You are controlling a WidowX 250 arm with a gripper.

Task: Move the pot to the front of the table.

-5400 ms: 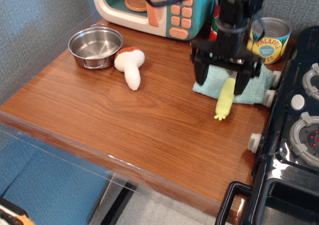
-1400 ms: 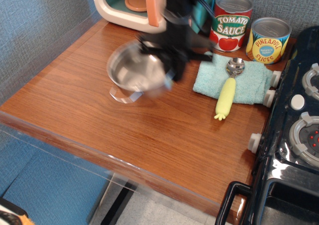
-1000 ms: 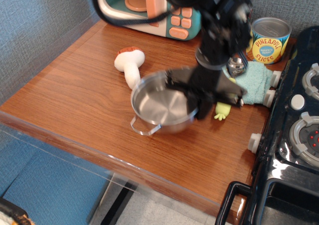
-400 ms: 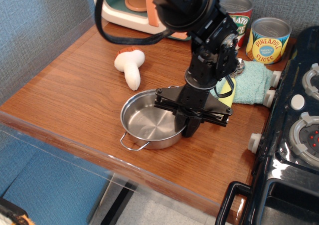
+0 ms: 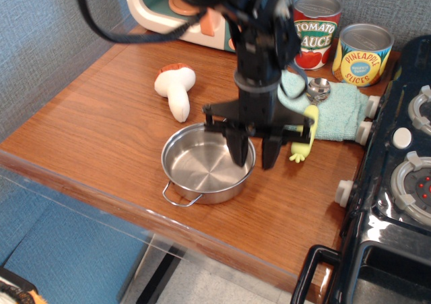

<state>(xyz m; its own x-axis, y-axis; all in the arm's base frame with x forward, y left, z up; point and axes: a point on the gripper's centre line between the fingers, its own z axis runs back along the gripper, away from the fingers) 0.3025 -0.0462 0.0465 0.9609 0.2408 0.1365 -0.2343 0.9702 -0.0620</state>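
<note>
The shiny steel pot [image 5: 202,169] rests on the wooden table [image 5: 101,129] near its front edge, one wire loop handle pointing toward the front. My gripper [image 5: 254,158] hangs over the pot's right rim with its jaws apart. One finger is inside the pot and the other is outside the rim. It no longer grips the rim.
A plush mushroom [image 5: 176,88] lies behind the pot. A teal cloth [image 5: 333,112] holds a yellow-handled spoon [image 5: 308,125]. Tomato sauce can [image 5: 315,31] and pineapple can [image 5: 364,53] stand at the back. A toy microwave [image 5: 175,11] is back left. A black stove [image 5: 397,183] is on the right.
The pot was carried from the back left to the front and set down. In the last half second the jaws opened off the rim and the gripper rose slightly.
</note>
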